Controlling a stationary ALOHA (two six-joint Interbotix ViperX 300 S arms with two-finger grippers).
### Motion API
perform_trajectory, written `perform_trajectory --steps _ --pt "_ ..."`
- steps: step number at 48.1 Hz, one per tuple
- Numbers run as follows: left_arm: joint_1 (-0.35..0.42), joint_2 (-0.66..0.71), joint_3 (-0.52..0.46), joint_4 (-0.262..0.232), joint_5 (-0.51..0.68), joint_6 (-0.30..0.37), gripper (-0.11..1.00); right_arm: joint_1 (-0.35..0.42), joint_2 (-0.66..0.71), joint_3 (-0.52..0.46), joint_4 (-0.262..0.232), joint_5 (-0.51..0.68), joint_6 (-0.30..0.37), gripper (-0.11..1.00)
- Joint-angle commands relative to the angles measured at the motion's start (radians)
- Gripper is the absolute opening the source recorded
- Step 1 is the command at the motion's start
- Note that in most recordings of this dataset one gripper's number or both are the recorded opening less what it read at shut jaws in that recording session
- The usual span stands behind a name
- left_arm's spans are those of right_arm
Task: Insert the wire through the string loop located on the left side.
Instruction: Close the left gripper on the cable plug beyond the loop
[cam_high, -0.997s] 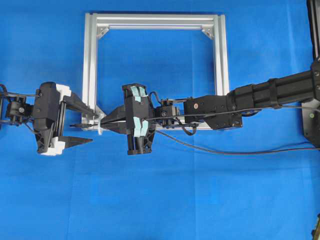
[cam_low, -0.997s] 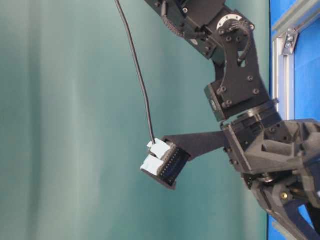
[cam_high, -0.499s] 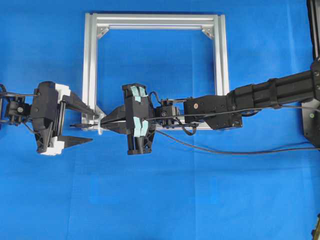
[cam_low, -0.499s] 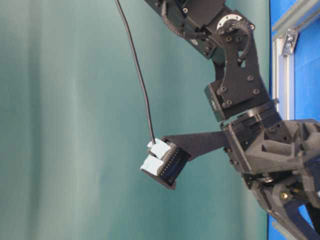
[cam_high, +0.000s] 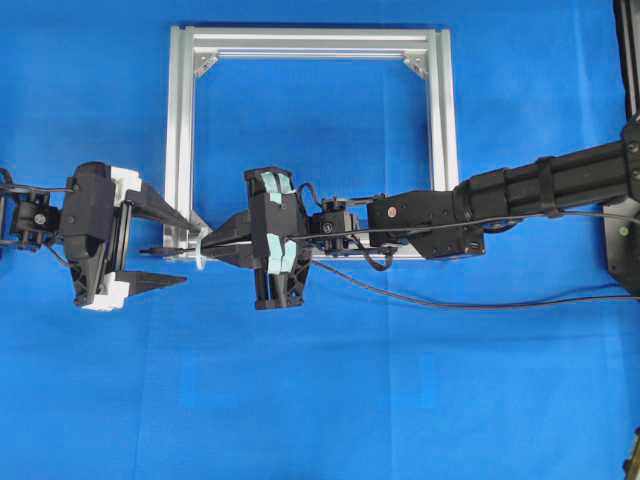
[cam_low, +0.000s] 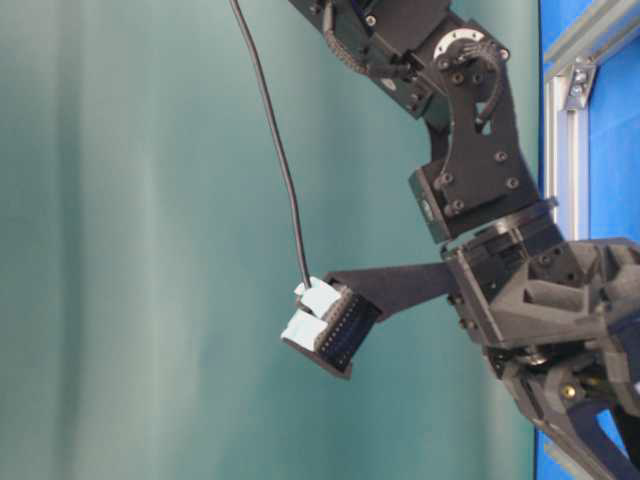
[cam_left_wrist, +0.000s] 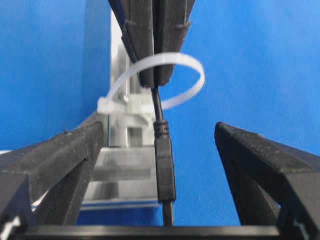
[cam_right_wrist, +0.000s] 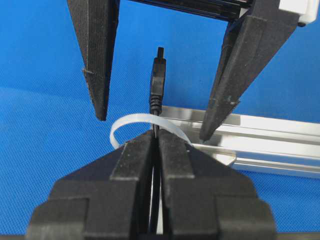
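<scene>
Your right gripper (cam_right_wrist: 155, 137) fingers are clamped on the wire (cam_right_wrist: 158, 82), its plug poking through the string loop (cam_left_wrist: 167, 80). Your left gripper (cam_left_wrist: 160, 150) fingers stand apart, flanking the plug.

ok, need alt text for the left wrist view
A black wire with a plug tip, pinched by the shut right end effector at top, pokes through a whitish string loop toward the camera. The open left end effector's fingers flank the plug without touching. The aluminium frame lies behind on blue cloth.
</scene>
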Motion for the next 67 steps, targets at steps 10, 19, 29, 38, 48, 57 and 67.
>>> perform_trajectory --steps 10,19,29,38,48,57,67 --pt "0.0 -0.015 -0.006 0.0 -0.063 0.002 0.36 -0.002 -0.021 -0.02 0.0 -0.003 0.0 0.0" --pt "-0.002 -0.017 -0.003 0.0 -0.057 -0.002 0.06 -0.002 -0.021 -0.02 0.0 0.009 0.0 0.0" --pt "-0.002 -0.017 -0.003 0.0 -0.057 0.0 0.06 -0.002 -0.021 -0.02 0.0 0.015 -0.002 0.0" --pt "-0.002 -0.017 -0.005 0.0 -0.055 -0.002 0.06 -0.002 -0.021 -0.02 -0.002 0.015 -0.002 0.0" --pt "-0.002 -0.017 -0.003 0.0 -0.055 -0.002 0.06 -0.002 -0.021 -0.02 -0.002 0.021 -0.002 0.01" --pt "-0.002 -0.017 -0.003 0.0 -0.055 0.0 0.06 -0.002 -0.021 -0.02 0.003 0.035 0.009 0.21" --pt "-0.002 -0.017 -0.003 0.0 -0.055 0.0 0.06 -0.002 -0.026 -0.015 0.008 0.071 0.009 0.81"
